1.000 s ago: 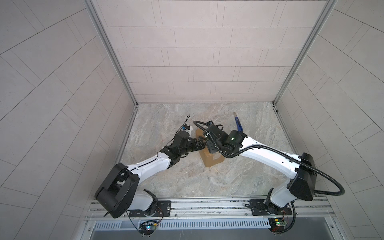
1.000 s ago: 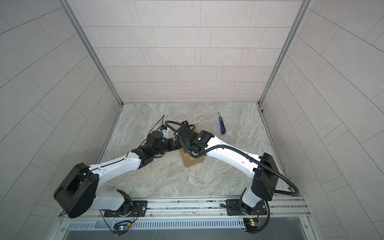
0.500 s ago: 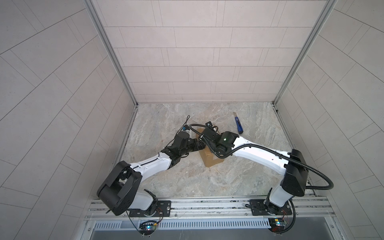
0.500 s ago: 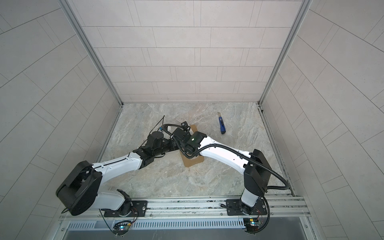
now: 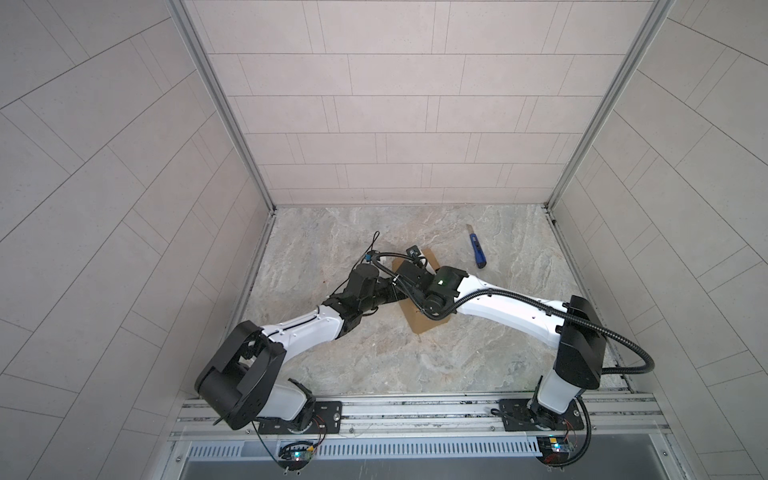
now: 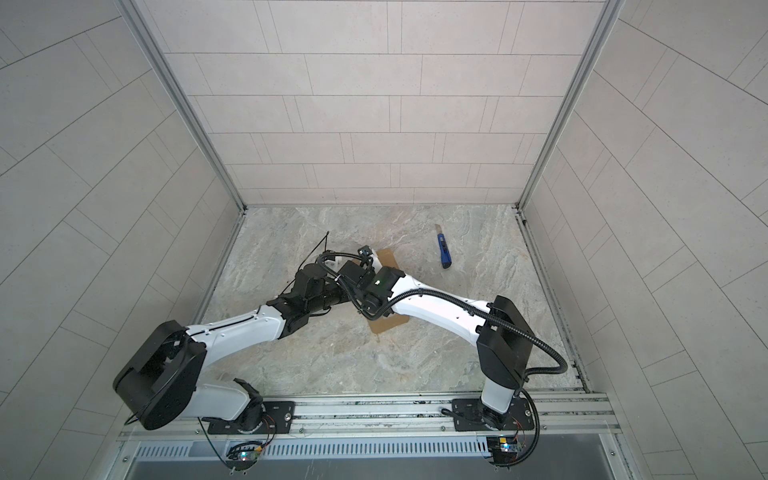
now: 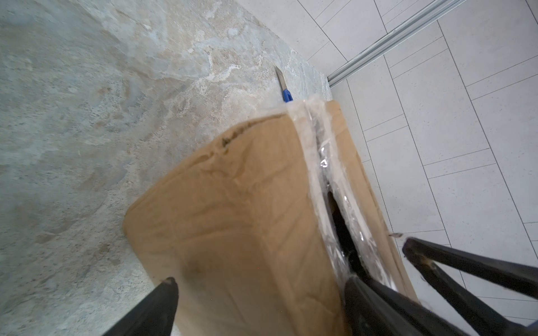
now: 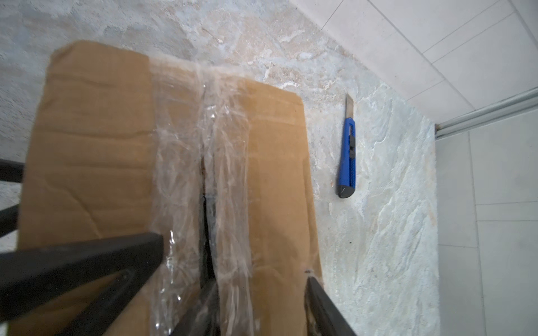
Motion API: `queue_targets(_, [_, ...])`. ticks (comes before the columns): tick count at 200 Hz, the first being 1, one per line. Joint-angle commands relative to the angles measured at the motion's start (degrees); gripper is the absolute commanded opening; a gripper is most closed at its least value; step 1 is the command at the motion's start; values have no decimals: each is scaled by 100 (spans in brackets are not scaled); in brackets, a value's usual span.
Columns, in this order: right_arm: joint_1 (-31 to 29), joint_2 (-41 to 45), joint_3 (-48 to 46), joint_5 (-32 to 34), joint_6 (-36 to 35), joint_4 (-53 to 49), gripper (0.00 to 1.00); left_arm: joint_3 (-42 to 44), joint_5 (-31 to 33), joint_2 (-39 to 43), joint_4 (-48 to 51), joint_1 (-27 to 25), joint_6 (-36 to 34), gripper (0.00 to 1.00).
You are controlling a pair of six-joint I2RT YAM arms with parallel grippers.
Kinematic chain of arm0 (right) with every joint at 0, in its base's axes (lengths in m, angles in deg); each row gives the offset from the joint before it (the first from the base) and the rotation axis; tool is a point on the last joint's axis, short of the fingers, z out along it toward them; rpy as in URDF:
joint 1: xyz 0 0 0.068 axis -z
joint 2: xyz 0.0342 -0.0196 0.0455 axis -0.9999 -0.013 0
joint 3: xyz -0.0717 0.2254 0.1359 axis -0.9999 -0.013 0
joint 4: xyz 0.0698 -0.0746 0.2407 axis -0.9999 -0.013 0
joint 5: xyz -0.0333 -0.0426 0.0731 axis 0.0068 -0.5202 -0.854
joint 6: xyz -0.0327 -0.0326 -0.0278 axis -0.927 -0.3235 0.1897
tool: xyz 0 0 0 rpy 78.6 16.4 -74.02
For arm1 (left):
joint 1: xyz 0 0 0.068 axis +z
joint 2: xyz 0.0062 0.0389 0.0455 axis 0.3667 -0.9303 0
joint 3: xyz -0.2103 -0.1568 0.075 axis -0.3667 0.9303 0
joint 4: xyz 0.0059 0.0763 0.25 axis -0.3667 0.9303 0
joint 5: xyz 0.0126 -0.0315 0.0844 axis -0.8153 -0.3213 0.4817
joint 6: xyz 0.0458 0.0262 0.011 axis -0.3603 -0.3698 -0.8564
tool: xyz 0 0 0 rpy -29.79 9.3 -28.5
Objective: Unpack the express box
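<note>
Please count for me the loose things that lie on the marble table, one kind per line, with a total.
Cardboard express box: 1
Blue utility knife: 1
Total: 2

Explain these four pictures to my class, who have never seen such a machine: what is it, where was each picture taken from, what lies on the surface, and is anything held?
The machine is two white-and-black jointed robot arms, left arm and right arm, each ending in a two-fingered gripper. Two pictures look down from overhead; two come from cameras on the wrists. On the grey marbled table lie a brown cardboard express box, its taped seam slit open, and a blue utility knife, apart and untouched. The left gripper straddles one half of the box top, the right gripper the other; whether either is squeezing, I cannot tell.
</note>
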Motion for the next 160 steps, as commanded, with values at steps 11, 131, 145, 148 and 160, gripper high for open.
queue_targets(11, [59,501,69,923,-148,-390,38,241,229,-164,528,75,-76,91])
queue_targets(131, [77,847,-242,-396,-917,560,53,261,140,-375,291,78,49,90])
queue_targets(145, [71,699,-183,-329,-931,551,58,259,131,-369,299,75,36,90])
queue_targets(148, [70,667,-174,-298,-933,544,58,264,131,-367,299,75,37,90])
queue_targets(160, [80,515,-123,-211,-1001,542,60,288,140,-367,299,82,37,90])
